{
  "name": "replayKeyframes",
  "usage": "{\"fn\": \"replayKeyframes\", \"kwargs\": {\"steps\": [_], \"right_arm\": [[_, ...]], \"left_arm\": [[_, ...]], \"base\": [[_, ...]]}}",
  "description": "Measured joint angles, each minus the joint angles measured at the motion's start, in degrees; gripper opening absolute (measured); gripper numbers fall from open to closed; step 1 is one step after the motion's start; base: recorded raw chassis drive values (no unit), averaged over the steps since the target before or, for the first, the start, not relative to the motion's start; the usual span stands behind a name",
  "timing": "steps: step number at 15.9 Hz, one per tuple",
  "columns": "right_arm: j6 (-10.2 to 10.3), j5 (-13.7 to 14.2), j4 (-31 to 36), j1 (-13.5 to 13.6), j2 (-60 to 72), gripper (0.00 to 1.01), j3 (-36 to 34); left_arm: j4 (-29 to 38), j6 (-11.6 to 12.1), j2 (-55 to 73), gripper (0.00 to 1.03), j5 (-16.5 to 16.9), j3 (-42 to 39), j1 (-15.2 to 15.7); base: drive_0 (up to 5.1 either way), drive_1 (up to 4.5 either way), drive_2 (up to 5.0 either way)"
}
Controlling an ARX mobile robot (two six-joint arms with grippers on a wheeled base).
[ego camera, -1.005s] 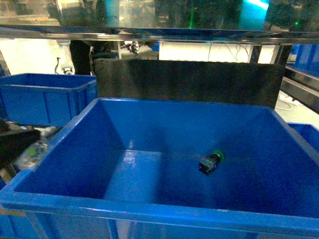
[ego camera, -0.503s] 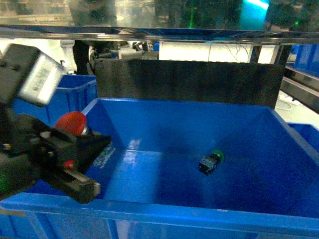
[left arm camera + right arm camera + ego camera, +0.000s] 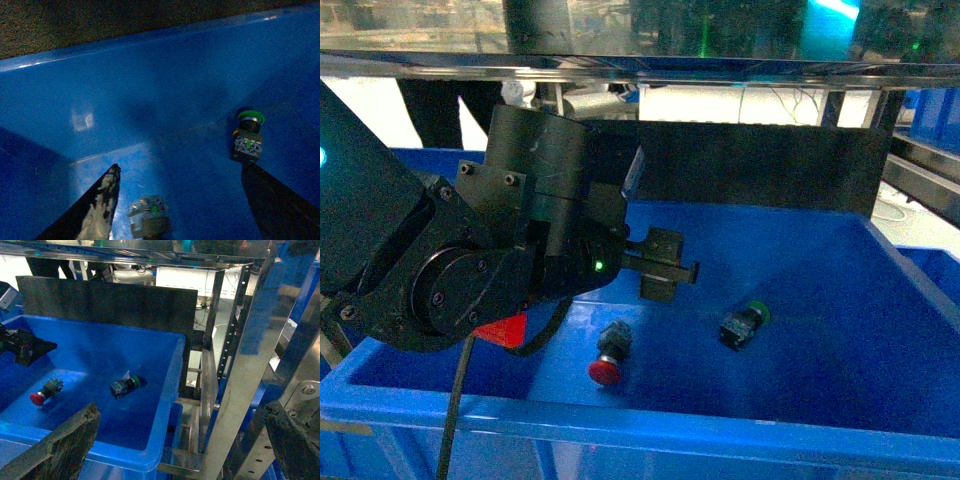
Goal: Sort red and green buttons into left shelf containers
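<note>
Both buttons lie on the floor of the blue bin (image 3: 880, 290): the red button (image 3: 608, 357) on its side toward the bin's near-left, the green button (image 3: 744, 324) near the bin's middle. With both inside, the sensible move is lifting the left gripper (image 3: 182, 195) straight up, clear of the walls. Its jaws are spread wide and empty above the red button. The right gripper (image 3: 180, 445), outside the bin's right rim, is also spread and holds nothing.

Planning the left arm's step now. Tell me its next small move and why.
Probably lift the left gripper straight up and out of the blue bin. Its jaws stand open and empty, the red button lies on the bin floor below it, and the green button lies there too, so nothing seems left to place.
</note>
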Motion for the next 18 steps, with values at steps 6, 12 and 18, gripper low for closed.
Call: {"fn": "replayKeyframes", "kwargs": {"steps": [6, 12, 18], "right_arm": [[0.00, -0.02, 0.00, 0.02, 0.00, 0.98, 0.00], [0.00, 0.00, 0.02, 0.02, 0.00, 0.98, 0.00], [1.97, 8.79, 8.85, 3.93, -3.02, 0.84, -4.02]], "left_arm": [[10.56, -0.61, -15.26, 0.98, 4.74, -17.79, 4.28], [4.02, -0.04, -54.21, 0.98, 17.88, -46.10, 21.64], [-2.97, -2.62, -80.13, 0.85, 15.39, -48.17, 30.36]], "base": [[0.0, 0.00, 0.0], [0.0, 0.00, 0.0], [0.0, 0.00, 0.0]]}}
